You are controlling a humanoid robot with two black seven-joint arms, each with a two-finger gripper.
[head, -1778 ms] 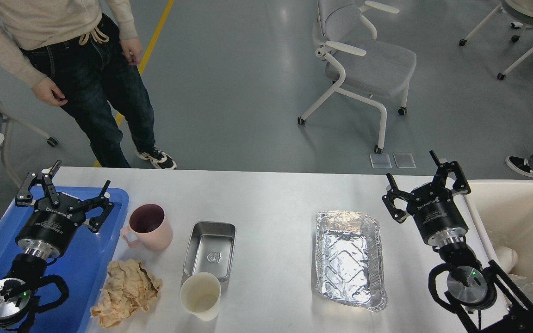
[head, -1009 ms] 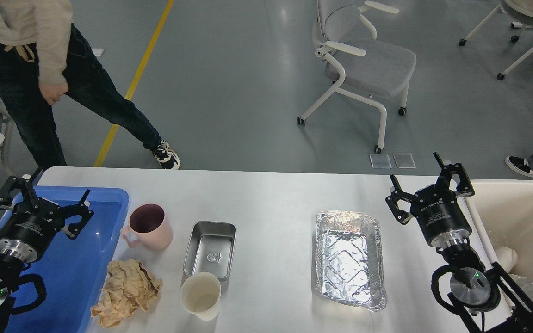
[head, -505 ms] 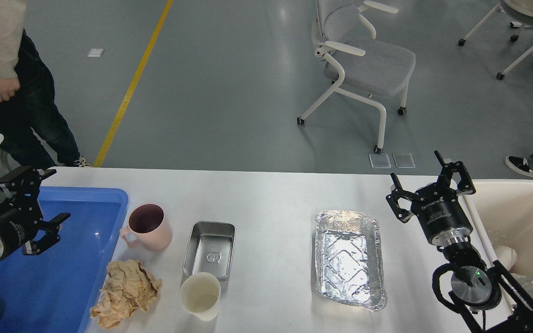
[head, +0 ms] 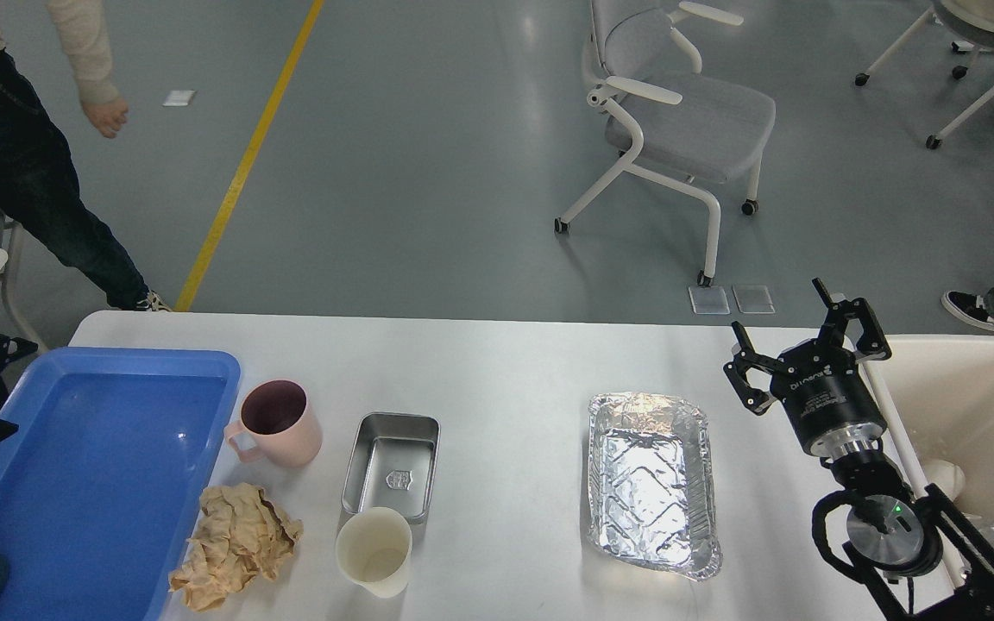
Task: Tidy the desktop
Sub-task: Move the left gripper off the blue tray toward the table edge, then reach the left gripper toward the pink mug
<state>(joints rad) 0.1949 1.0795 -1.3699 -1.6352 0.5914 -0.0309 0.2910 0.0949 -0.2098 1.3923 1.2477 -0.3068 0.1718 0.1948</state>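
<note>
On white rectangular desktop [head: 497, 362]: pink mug [head: 277, 423], steel tin [head: 391, 466], foil tray [head: 651, 479] uncleared; right gripper [head: 803, 345] spread, empty; left unclear.

We see, on tabletop [head: 506, 362]: tray [head: 91, 483] at 9 o'clock, mug [head: 277, 423] beside it, foil pan [head: 651, 479] at 3 o'clock, bin [head: 980, 405] beyond.

Grey chair [head: 678, 121] beyond pink mug [head: 277, 423], foil tray [head: 651, 479]

Smooth grey floor [head: 428, 155], faintly glossy, crossed by a yellow line [head: 247, 155]. Grey wheeled chair [head: 678, 121] on a white frame.
</note>
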